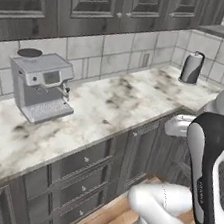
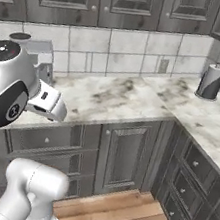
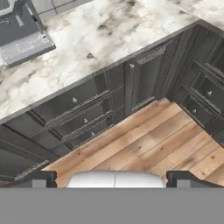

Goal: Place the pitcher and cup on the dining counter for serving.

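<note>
The gripper [image 3: 114, 178] is wide open and holds nothing. Its two dark tips stand far apart, and it looks down at the wood floor [image 3: 148, 146] in front of the dark drawers [image 3: 76, 114].

This looks like the very start of the job. Nothing has been picked up yet. I cannot see the pitcher, the cup or the dining counter from here, so I cannot tell where they are. The robot most likely has to turn or drive to find them first. Then it can go to the pitcher or the cup with the gripper open.

Ahead of the gripper, past the drawers, is a marble surface [image 1: 110, 103] along the wall. It bends round a corner. A grey coffee machine [image 1: 41, 86] stands on it, ahead of the gripper and off to one side. A paper towel roll [image 1: 192, 67] stands far from the gripper, at the corner. Grey tiles [image 2: 122, 46] cover the wall, and dark cupboards [image 2: 125, 3] hang above them.
</note>
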{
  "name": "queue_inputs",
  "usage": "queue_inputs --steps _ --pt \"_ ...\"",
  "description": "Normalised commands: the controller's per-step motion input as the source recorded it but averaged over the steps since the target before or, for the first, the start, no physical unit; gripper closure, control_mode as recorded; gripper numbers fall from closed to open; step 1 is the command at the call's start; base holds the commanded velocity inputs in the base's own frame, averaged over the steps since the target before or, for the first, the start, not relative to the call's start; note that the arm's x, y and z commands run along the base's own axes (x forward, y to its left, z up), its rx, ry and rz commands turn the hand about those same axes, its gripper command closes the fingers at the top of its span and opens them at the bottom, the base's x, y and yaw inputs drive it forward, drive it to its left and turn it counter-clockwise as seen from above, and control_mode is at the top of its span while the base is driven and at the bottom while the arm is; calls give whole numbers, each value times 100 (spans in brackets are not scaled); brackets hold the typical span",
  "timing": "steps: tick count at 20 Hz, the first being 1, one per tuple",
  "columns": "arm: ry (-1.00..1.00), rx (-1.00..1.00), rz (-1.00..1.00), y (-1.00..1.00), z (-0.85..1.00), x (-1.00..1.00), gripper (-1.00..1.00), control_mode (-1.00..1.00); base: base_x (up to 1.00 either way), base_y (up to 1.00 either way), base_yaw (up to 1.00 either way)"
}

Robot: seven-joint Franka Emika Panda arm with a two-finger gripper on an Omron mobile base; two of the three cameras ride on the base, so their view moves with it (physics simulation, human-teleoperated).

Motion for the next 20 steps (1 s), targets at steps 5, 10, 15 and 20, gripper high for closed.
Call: queue_inputs --steps 5,10,15,20 --pt "0 0 0 0 0 0 -100 100 17 -34 -61" --pt "0 0 0 0 0 0 -100 100 28 -45 -59" --pt "0 0 0 0 0 0 -100 100 76 -33 -53" --pt "0 0 0 0 0 0 -100 100 90 -2 -49"
